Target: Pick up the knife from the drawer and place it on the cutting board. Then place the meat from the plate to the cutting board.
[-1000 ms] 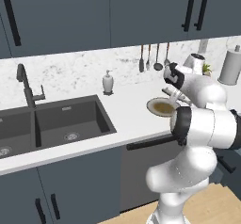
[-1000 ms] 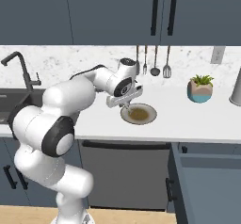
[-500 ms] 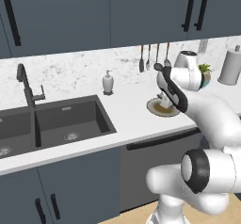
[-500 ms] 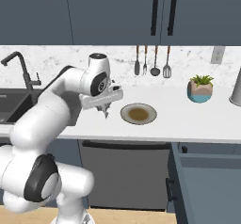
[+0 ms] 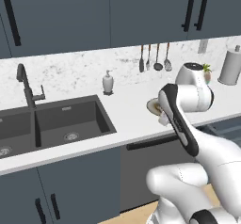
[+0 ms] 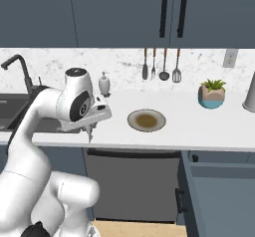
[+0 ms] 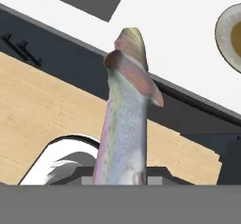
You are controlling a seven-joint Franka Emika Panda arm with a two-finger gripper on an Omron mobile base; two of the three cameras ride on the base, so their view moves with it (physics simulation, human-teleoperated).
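My gripper (image 6: 91,125) is shut on the meat (image 7: 124,124), a slim pale grey-pink fish piece that sticks out from between the fingers. In the right base view the meat (image 6: 90,134) hangs as a thin sliver over the counter's front edge, left of the plate (image 6: 146,120). The round olive-brown plate (image 5: 154,106) lies bare on the white counter, and its rim (image 7: 225,39) shows at the top right of the hand view. The slate-blue drawer (image 6: 219,191) stands pulled out at the lower right. The knife and the cutting board are out of view.
A dark double sink (image 5: 52,124) with a black faucet (image 5: 26,89) lies to the left. A soap dispenser (image 6: 104,84), hanging utensils (image 6: 162,64) and a potted plant (image 6: 213,93) stand along the back wall. Below the counter's edge is light wooden floor (image 7: 42,119).
The arm has swung left from above the plate to the counter's front edge, carrying the meat. The plate is left bare.
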